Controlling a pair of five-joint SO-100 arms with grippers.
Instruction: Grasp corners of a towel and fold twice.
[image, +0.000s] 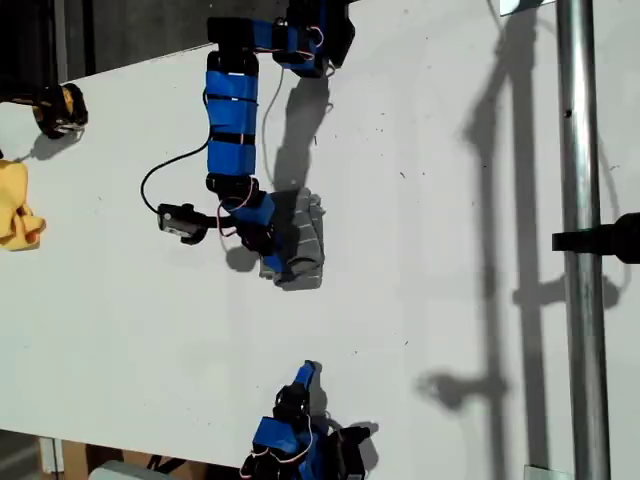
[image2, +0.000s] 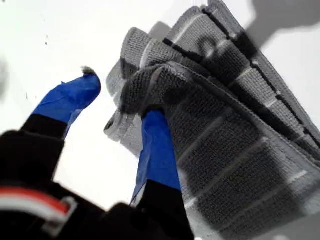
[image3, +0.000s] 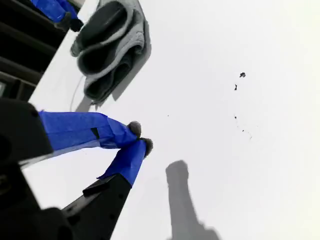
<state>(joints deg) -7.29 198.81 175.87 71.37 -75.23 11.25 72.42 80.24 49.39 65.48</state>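
Note:
The grey white-striped towel (image: 303, 243) lies folded into a thick small bundle on the white table, near the middle of the exterior view. Its stacked layers fill the first wrist view (image2: 235, 125). I cannot pick out its corners among the folds. My first gripper (image: 268, 250) reaches down from the exterior view's top and stands open at the bundle's edge. One of its fingers (image2: 156, 150) is tucked under a curled fold, the other is off the cloth. My second gripper (image3: 140, 139) is shut on nothing, apart from the towel (image3: 107, 47), near the exterior view's bottom edge (image: 307, 372).
A yellow cloth (image: 15, 208) lies at the exterior view's left edge, with a black and yellow object (image: 60, 108) above it. A metal pole (image: 582, 240) with a black clamp (image: 612, 240) runs down the exterior view's right side. The table's edge slants along the exterior view's upper left.

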